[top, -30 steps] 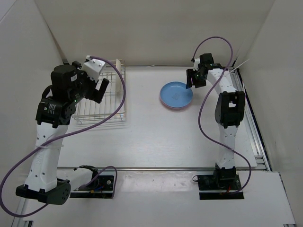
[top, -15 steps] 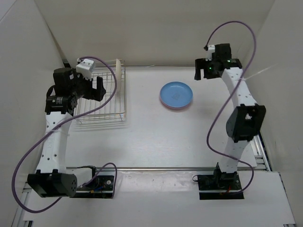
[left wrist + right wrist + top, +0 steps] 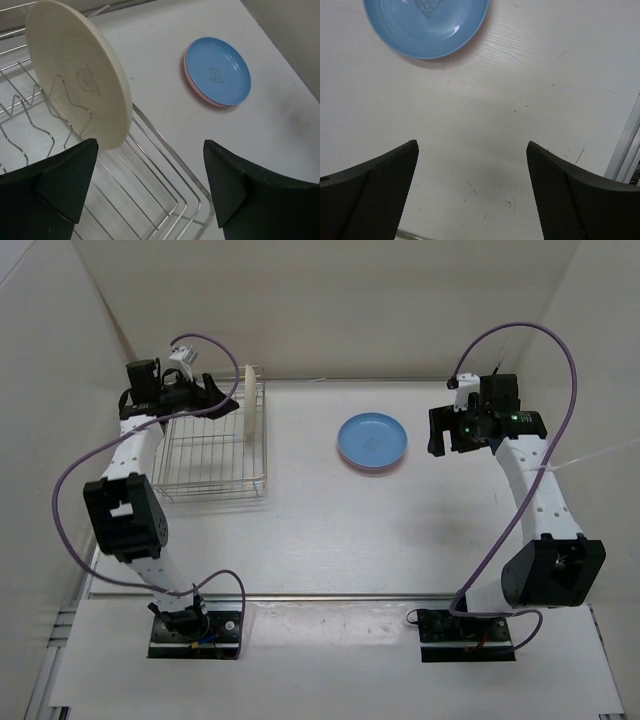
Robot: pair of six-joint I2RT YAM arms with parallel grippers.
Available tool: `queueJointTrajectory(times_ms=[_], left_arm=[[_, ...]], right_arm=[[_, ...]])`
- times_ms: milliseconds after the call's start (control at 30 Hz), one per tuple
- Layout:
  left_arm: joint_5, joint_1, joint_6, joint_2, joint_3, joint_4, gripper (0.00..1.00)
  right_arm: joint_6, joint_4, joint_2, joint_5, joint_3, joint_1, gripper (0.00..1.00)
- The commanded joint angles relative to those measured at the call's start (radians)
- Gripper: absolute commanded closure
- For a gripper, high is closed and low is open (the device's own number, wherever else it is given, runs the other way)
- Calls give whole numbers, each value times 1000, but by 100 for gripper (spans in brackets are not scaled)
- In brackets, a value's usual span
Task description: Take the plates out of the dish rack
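Two plates are out and one is left to unload. The blue plate (image 3: 372,438) lies stacked on the pink plate (image 3: 200,98) on the table (image 3: 320,530), well apart from the dish rack (image 3: 205,455). The cream plate (image 3: 247,405) stands on edge in the wires at the rack's right side.

The left arm stretches along the table's left edge to the far corner, with its wrist turned toward that plate. The left gripper (image 3: 207,398) hovers over the rack, jaws spread wide and holding nothing, and the plate is just ahead of it.

The next move probably calls for bringing the fingers around the plate's rim, then lifting it straight out of the wires so that it does not snag.

The right gripper (image 3: 440,432) is equally wide open and empty, and hangs over bare table near the stack.
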Motion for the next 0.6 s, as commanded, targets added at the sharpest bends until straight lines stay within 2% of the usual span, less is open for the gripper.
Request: queueJointTrajectory(times_ms=[0, 167, 300, 567], left_arm=[[123, 3, -34, 118, 156, 50, 4], [162, 3, -62, 305, 332, -2, 5], [187, -18, -71, 390, 437, -26, 7], [206, -37, -96, 419, 460, -27, 12]], right_arm=[[4, 6, -35, -28, 2, -3, 9], [-5, -6, -35, -12, 2, -3, 9], [-5, -6, -35, 0, 2, -3, 9], [-5, -6, -26, 11, -9, -3, 9]])
